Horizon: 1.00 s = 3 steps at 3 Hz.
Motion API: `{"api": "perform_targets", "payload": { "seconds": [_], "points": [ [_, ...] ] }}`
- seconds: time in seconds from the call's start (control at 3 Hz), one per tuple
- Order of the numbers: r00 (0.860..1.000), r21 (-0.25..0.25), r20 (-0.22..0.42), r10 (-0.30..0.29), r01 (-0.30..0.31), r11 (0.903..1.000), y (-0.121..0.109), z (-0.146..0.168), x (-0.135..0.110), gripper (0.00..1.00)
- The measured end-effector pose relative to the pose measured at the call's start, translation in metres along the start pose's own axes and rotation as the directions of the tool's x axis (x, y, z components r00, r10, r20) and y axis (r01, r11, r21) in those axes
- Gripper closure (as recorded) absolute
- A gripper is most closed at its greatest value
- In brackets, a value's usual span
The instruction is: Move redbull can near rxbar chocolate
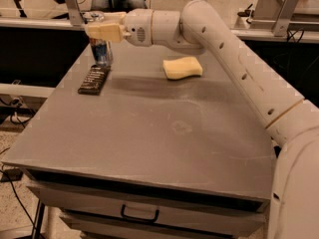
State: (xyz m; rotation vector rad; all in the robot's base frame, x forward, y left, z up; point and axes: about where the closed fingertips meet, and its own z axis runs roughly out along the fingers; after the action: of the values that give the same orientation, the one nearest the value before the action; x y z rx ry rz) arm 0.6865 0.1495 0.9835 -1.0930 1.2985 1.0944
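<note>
The redbull can (101, 52) is held upright in the air over the far left of the grey table (164, 133), its base right behind the far end of the rxbar chocolate (94, 78), a flat black bar lying on the table. My gripper (99, 31) reaches in from the right and is shut on the can's upper part. A beige finger (107, 32) crosses the front of the can and hides its upper part. The can's shiny top shows just above the finger.
A pale yellow sponge (183, 67) lies on the table to the right of the can, under my arm (224, 49). A metal post (71, 4) and a shelf rail stand behind the table's far edge. The table's left edge is close to the bar.
</note>
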Motion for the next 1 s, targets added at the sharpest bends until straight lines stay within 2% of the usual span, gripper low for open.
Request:
{"api": "perform_targets", "payload": {
  "seconds": [0.33,0.67,1.0],
  "points": [
    [1.000,0.013,0.008,0.004,-0.004,0.9999,-0.005,-0.003,0.016,1.00],
    [0.998,0.037,-0.020,-0.053,0.054,0.9978,-0.012,-0.016,0.033,1.00],
    [0.996,0.045,-0.040,-0.079,0.081,0.9957,-0.014,-0.021,0.037,1.00]
  ]
}}
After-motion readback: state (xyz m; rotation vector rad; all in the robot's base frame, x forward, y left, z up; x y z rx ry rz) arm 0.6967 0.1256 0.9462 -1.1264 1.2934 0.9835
